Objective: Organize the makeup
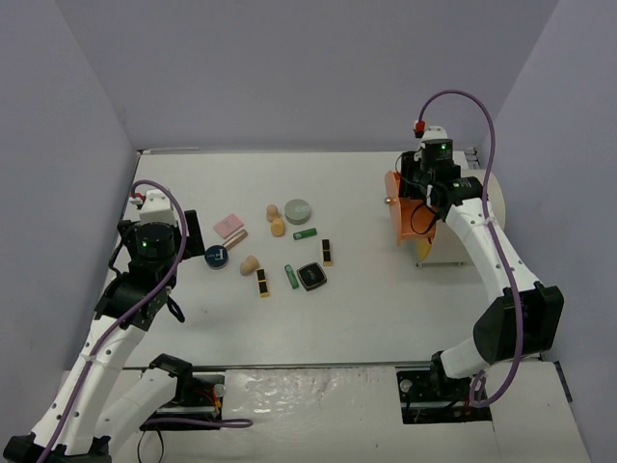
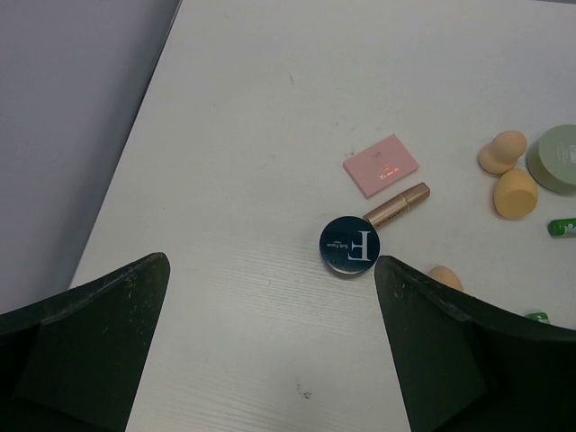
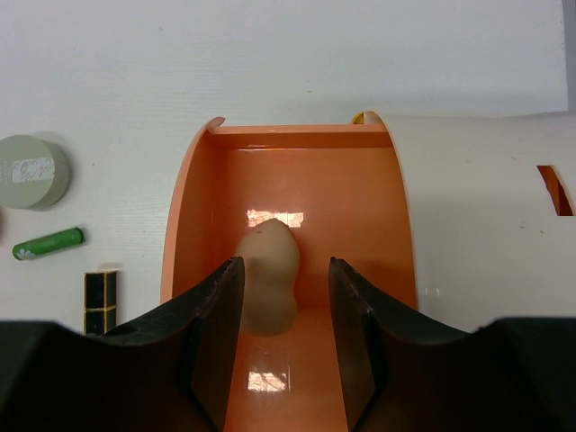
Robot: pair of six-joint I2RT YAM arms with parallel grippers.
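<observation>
Right wrist view: the right jaws stand partly apart inside the open orange drawer (image 3: 306,180) of the cream drum (image 3: 486,225), near the desk's right edge. One peach sponge (image 3: 267,279) lies on the drawer floor between them, not clamped.

Left wrist view: the left jaws stand wide apart, holding nothing, above the desk (image 2: 270,108) near its left edge. A dark round compact (image 2: 349,246) lies below, just beside a rose tube (image 2: 397,204) and a pink palette (image 2: 381,165).

Top external view: three other sponges (image 1: 278,228), two green tubes (image 1: 305,233), two lipsticks (image 1: 327,252), a green compact (image 1: 298,209) and a black compact (image 1: 310,276) lie loose around the desk's middle.
</observation>
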